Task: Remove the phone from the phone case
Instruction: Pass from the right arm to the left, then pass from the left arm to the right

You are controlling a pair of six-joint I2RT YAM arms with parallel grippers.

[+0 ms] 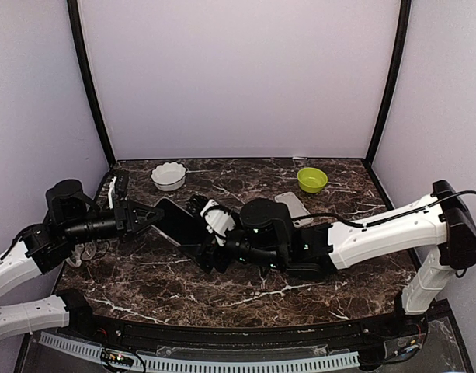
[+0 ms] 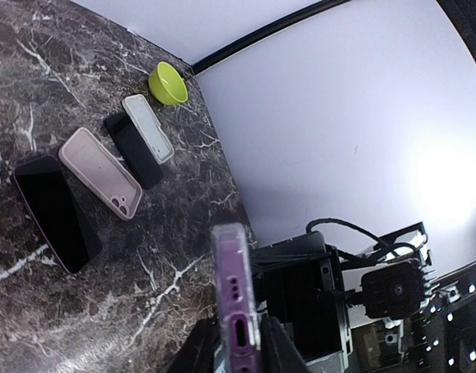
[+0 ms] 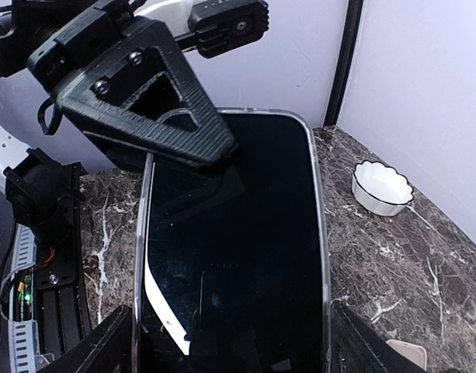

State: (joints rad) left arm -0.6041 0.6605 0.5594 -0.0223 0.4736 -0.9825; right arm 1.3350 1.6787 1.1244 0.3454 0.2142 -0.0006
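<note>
A phone (image 1: 175,224) with a dark screen sits in a clear, purple-tinted phone case (image 2: 236,287) and is held up off the marble table between both arms. My left gripper (image 1: 154,214) is closing around the case's far-left end, a black finger (image 2: 192,350) just off each flat face. My right gripper (image 1: 207,235) spans the phone's width near its other end. In the right wrist view the screen (image 3: 230,233) fills the frame, with my right fingers (image 3: 105,350) against both long edges of the case.
A white scalloped bowl (image 1: 168,176) and a green bowl (image 1: 312,179) stand at the back. A pink case (image 2: 100,172), a bare black phone (image 2: 55,214), another black phone (image 2: 135,149) and a grey case (image 2: 148,127) lie on the table.
</note>
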